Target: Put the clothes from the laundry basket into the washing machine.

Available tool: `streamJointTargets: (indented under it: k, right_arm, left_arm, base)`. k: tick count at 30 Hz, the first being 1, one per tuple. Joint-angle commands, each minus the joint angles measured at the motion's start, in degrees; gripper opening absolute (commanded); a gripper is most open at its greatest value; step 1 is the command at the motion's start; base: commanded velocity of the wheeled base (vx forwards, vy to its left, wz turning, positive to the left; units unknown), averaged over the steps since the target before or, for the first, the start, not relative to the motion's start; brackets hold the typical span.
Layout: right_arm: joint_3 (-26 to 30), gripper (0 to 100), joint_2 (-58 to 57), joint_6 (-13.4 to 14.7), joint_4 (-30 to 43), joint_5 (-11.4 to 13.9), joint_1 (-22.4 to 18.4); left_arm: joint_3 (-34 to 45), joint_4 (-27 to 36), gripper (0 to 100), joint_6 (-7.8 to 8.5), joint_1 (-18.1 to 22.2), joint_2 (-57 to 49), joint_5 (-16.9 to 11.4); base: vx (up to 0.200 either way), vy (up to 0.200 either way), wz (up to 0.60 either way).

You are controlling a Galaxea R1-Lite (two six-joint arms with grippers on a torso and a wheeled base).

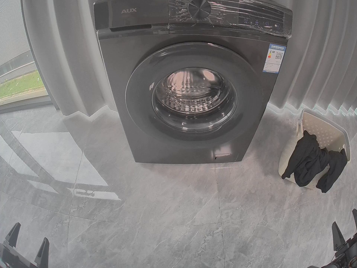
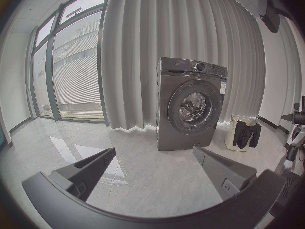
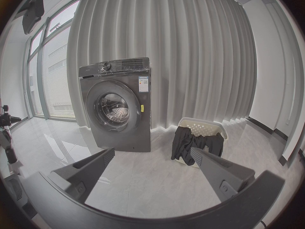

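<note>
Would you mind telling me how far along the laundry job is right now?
Done: nothing yet. The black clothes hang over the rim of the laundry basket, beside the washing machine, whose door looks shut. In hand: nothing; the left gripper and right gripper are open and empty, away from both. Left: open the door, lift the clothes and load them inside.

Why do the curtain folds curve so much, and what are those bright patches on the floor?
Both wrist views: a wide lens bows the curtain and window frames and darkens the corners. Head view: window light reflects off the glossy floor left of the washing machine, and its door glass glints.
</note>
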Motion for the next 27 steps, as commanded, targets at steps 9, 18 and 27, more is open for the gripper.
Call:
streamJointTargets:
  k: [9, 18, 27]
  right_arm:
    - [1.0, 100, -0.8, -0.1, 0.0, 0.1, 0.0]
    - [1.0, 100, -0.8, 0.0, -0.1, 0.4, 0.0]
    - [1.0, 100, -0.8, 0.0, -0.1, 0.4, 0.0]
  left_arm:
    - [1.0, -0.1, 100, 0.27, 0.0, -0.9, 0.0]
    - [1.0, -0.1, 100, 0.27, 0.0, -0.9, 0.0]
    - [1.0, 0.0, 100, 0.18, 0.0, -0.9, 0.0]
  base:
    - [0.000, 0.000, 0.00]
    - [0.000, 0.000, -0.40]
    - [0.000, 0.000, 0.00]
